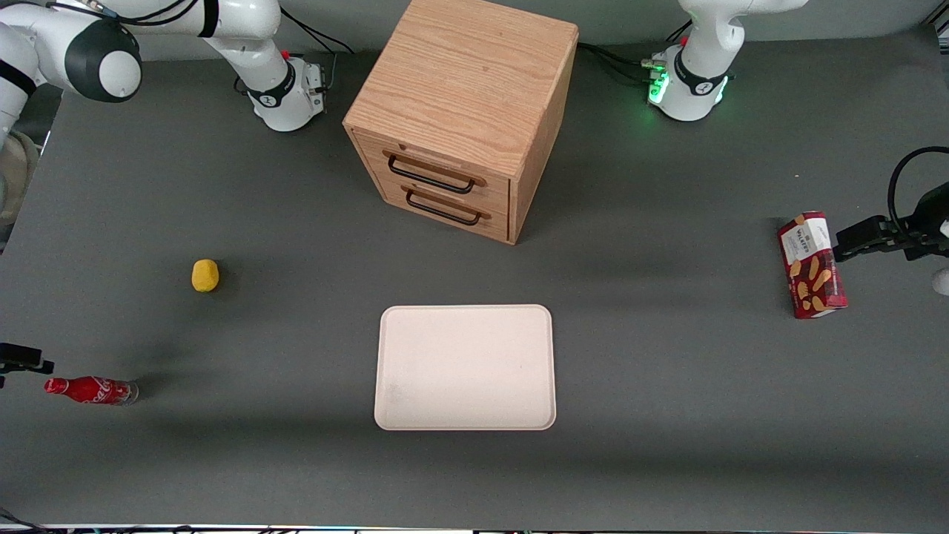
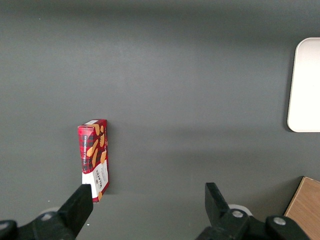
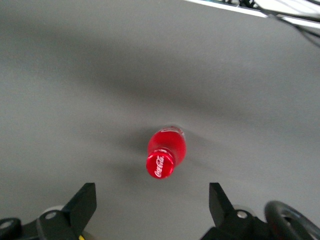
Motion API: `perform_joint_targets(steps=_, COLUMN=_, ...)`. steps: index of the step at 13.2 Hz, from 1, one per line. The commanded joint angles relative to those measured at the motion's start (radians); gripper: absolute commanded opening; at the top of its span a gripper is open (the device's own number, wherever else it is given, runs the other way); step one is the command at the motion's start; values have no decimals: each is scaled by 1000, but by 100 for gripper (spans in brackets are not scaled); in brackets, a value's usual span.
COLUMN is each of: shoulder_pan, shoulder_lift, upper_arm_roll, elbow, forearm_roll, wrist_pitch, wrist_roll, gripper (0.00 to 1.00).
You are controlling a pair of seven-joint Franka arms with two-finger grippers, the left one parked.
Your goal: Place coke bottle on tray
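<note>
While the gripper (image 3: 152, 188) hangs over the working arm's end of the worktop (image 1: 667, 415), we can see its fingers (image 3: 86, 199) spread wide apart, holding nothing. The coke bottle (image 3: 166, 150) sits below them on the grey surface, its red cap turned up towards the wrist camera and clear of both fingers.

From the front, we pick up that same bottle in the lower part of the frame, right at the working arm's end and well apart from the tray (image 1: 465, 367). The tray lies flat in the lower middle of the frame, with its surface bare. Only open grey worktop lies between the two.

Now for the neighbours. A small yellow lump (image 1: 205, 275) rests farther from the front camera than the bottle, near it but not touching. The wooden drawer cabinet (image 1: 463, 111) stands in the upper middle of the frame, farther from the camera than the tray. The red biscuit box (image 1: 812, 265) sits out at the parked arm's end, well apart from everything else.

Counting up, we make it one coke bottle, one tray, one yellow lump and one biscuit box. We also count one cabinet with two drawers, each closed and carrying one dark handle.
</note>
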Motion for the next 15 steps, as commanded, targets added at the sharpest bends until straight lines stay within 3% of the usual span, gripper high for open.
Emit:
perform_joint_targets(steps=1, shoulder_pan=15, shoulder_lift=42, upper_arm_roll=-11, elbow=33, forearm_roll=-4, wrist_pitch=30, wrist_roll=-11, gripper=100)
perform_joint_targets(steps=5, shoulder_pan=21, shoulder_lift=49, upper_arm_roll=-11, elbow=7, forearm_roll=-89, wrist_pitch=78, wrist_roll=-10, gripper=100)
perform_joint_targets(steps=15, shoulder_pan=37, shoulder_lift=65, upper_arm_roll=-8, elbow=4, forearm_roll=-93, wrist_pitch=107, wrist_roll=5, gripper=100)
